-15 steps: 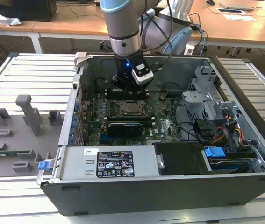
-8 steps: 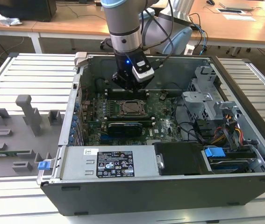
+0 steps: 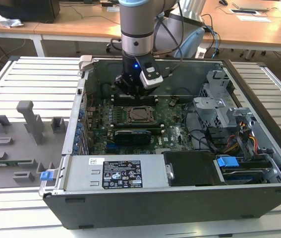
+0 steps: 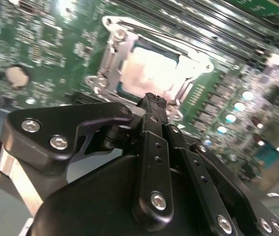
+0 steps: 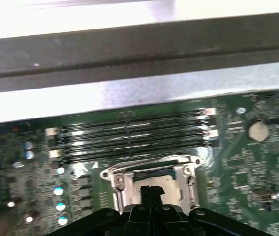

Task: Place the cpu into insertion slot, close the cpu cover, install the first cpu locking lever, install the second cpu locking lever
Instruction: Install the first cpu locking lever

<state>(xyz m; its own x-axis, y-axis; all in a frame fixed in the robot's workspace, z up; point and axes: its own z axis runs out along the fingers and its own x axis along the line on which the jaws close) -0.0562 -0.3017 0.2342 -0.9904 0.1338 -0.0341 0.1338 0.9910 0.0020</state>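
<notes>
My gripper [image 3: 133, 92] hangs inside the open computer case, just above the far edge of the insertion slot [image 3: 139, 122] on the green motherboard [image 3: 175, 130]. Its two black fingers [image 4: 154, 105] are pressed together with nothing between them, in both wrist views. The cpu [image 4: 154, 69] lies flat in the slot, its pale top showing through the square opening. The silvery cpu cover [image 4: 112, 56] lies down around it, and its frame [image 5: 184, 173] also shows in the first wrist view, just past my gripper [image 5: 151, 189]. I cannot tell how the locking levers stand.
Long black memory slots [image 5: 129, 132] run beside the socket, close to the case wall [image 5: 139, 54]. A black card [image 3: 135, 135] sits in front of the socket. A metal drive cage [image 3: 219, 106] and cables [image 3: 234, 141] are at the exterior view's right. Grey holders [image 3: 16, 139] lie outside the case.
</notes>
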